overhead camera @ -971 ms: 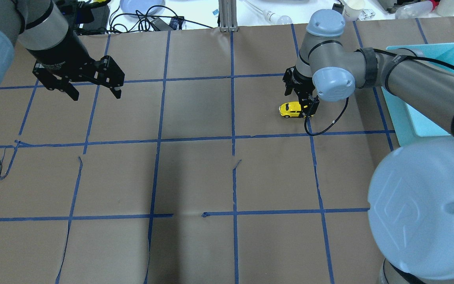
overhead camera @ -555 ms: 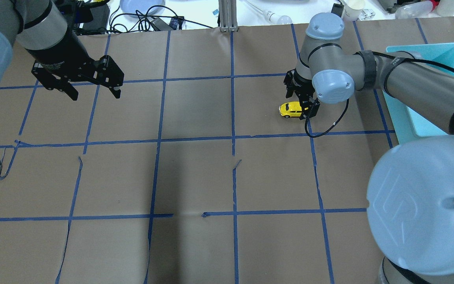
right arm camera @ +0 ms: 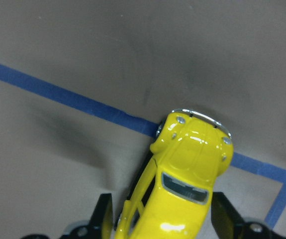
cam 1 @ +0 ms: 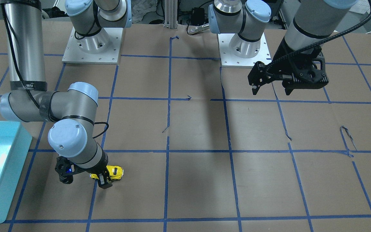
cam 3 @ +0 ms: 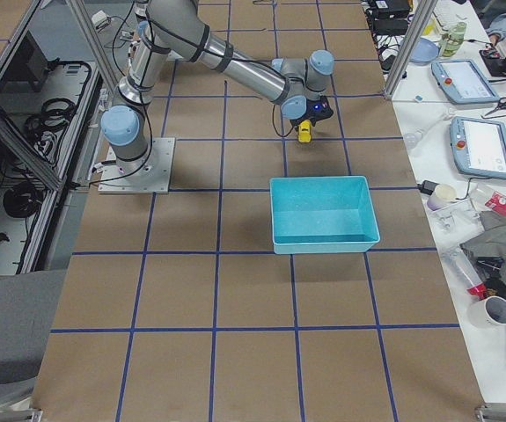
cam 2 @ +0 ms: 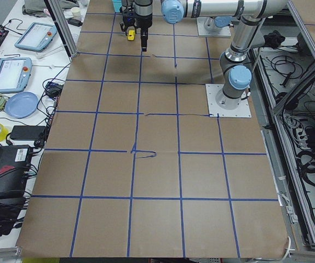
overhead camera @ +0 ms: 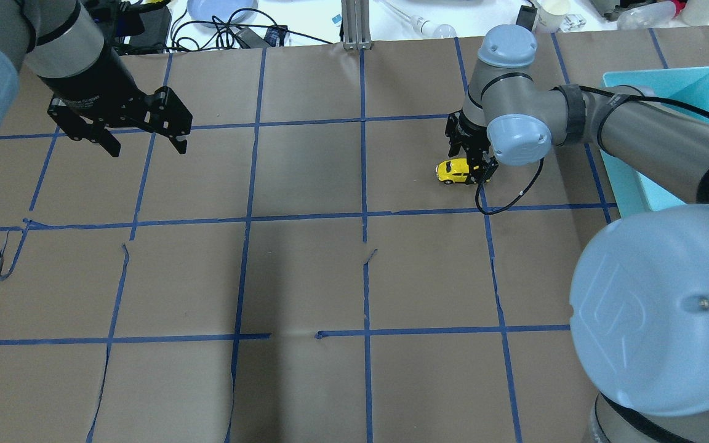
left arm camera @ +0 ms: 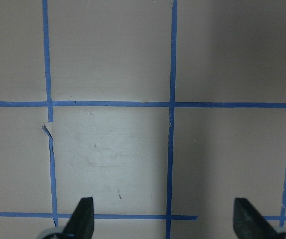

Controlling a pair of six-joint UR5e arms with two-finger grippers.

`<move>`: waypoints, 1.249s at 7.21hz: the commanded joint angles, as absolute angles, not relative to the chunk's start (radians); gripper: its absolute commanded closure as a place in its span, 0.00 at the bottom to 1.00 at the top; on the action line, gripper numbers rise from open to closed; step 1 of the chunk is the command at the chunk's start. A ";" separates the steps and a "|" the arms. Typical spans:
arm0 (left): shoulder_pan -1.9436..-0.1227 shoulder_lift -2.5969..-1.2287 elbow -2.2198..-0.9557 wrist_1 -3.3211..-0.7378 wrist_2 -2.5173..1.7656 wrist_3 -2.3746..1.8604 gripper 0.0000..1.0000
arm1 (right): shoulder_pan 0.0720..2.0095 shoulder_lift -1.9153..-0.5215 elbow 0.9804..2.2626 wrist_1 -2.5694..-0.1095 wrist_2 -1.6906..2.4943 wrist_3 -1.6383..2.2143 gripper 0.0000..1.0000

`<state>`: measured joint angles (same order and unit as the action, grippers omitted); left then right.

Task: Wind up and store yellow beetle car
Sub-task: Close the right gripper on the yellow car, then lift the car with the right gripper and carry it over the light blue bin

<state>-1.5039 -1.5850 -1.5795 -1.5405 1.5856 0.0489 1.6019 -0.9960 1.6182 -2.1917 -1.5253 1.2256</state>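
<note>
Reaching down, right claw [overhead camera: 475, 167] closing in on yellow beetle car [overhead camera: 451, 171] on table [overhead camera: 305, 277].

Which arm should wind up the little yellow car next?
Right. Its tool is closing around the yellow beetle car, near the teal bin. The left tool hangs open, far across the table.

Tbl [overhead camera: 305, 277] w/ teal bin [cam 3: 325, 239], yellow beetle car [overhead camera: 452, 171]
</note>
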 commanded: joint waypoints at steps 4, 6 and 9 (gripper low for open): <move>-1.502 -1.585 -1.580 -1.540 1.598 0.051 0.00 | 1.600 -1.014 1.617 -2.212 -1.506 1.067 0.73; -1.502 -1.585 -1.580 -1.540 1.597 0.051 0.00 | 1.562 -1.107 1.605 -2.089 -1.389 0.834 0.78; -1.499 -1.585 -1.578 -1.540 1.598 0.052 0.00 | 1.401 -1.225 1.535 -1.816 -1.443 0.445 0.78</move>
<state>-1.4986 -1.5846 -1.5798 -1.5398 1.5983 0.0519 1.4570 -1.1690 1.5812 -1.9531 -1.4260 0.6054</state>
